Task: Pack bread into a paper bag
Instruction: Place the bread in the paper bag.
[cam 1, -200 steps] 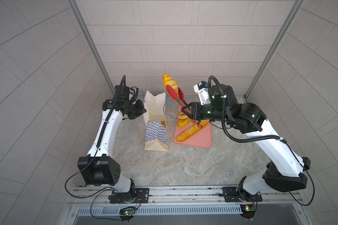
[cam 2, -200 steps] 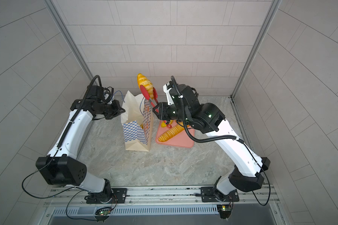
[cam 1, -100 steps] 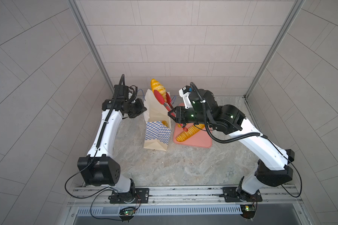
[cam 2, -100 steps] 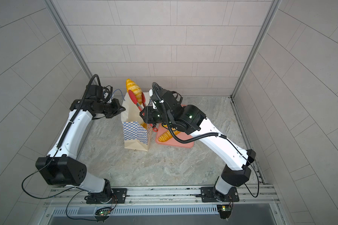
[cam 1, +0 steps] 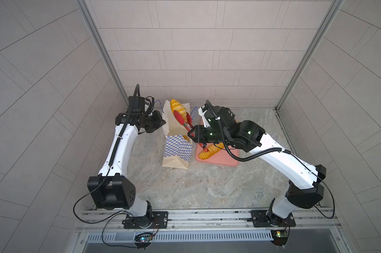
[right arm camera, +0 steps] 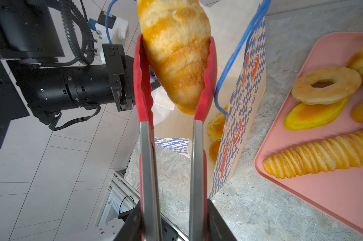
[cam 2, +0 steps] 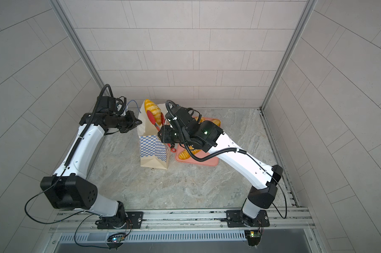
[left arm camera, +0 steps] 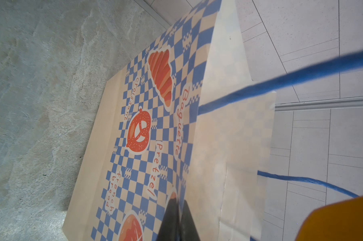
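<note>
Croissant hangs over paper bag in tongs; right fingers clamp tongs, left fingers pinch its rim.

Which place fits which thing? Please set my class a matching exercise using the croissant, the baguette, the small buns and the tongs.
Things:
1 croissant
2 baguette
3 small buns
4 tongs

Places:
A inside the bag
B held in the right tool
C lying on the tray
D gripped between the tongs' red tips

Pairs: 1-D, 2-C, 3-A, 4-B
</note>
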`<act>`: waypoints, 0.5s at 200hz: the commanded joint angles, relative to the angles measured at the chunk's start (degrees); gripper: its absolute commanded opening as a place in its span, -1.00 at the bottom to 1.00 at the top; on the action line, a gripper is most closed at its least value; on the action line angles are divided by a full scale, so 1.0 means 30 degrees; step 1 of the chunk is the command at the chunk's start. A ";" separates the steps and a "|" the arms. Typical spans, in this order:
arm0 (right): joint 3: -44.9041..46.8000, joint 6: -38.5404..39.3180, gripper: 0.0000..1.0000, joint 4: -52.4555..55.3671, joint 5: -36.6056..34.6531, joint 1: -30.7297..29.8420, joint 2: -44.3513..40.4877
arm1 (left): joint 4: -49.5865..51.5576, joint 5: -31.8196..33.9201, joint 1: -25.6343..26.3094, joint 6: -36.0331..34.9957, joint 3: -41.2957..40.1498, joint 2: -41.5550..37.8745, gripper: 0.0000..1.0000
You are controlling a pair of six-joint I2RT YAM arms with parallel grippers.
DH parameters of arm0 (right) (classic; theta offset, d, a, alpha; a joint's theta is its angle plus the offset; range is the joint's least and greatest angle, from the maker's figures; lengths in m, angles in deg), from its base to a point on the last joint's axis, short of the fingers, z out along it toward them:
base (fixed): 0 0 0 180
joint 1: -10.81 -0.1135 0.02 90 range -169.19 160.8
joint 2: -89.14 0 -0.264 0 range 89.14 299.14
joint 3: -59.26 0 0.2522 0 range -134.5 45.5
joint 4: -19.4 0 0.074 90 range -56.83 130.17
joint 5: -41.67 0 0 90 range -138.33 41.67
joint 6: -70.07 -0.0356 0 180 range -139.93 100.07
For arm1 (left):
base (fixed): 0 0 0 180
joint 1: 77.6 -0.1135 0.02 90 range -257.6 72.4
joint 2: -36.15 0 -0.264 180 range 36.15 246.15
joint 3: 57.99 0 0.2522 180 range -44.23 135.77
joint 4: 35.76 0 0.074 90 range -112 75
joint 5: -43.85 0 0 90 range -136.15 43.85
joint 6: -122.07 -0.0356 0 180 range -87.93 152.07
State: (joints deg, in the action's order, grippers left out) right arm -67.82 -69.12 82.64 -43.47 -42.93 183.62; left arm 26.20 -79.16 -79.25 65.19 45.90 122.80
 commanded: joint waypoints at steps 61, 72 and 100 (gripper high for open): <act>-0.0015 -0.0131 0.08 -0.0494 -0.0392 -0.0087 0.0320 | -0.0786 -0.0626 -0.0136 0.0205 -0.0558 -0.0850 -1.00; 0.0009 -0.0100 0.11 -0.0465 -0.0391 -0.0080 0.0308 | -0.0899 -0.0612 -0.0129 0.0257 -0.0722 -0.0930 -1.00; -0.0007 -0.0051 0.19 -0.0379 -0.0449 -0.0055 0.0230 | -0.1095 -0.0518 -0.0152 0.0442 -0.1088 -0.1123 -1.00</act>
State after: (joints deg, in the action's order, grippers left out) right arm -67.51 -68.99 82.68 -43.56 -42.93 185.26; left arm 24.47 -79.84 -79.34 65.74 43.67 121.54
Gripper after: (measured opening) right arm 0.586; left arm 0.052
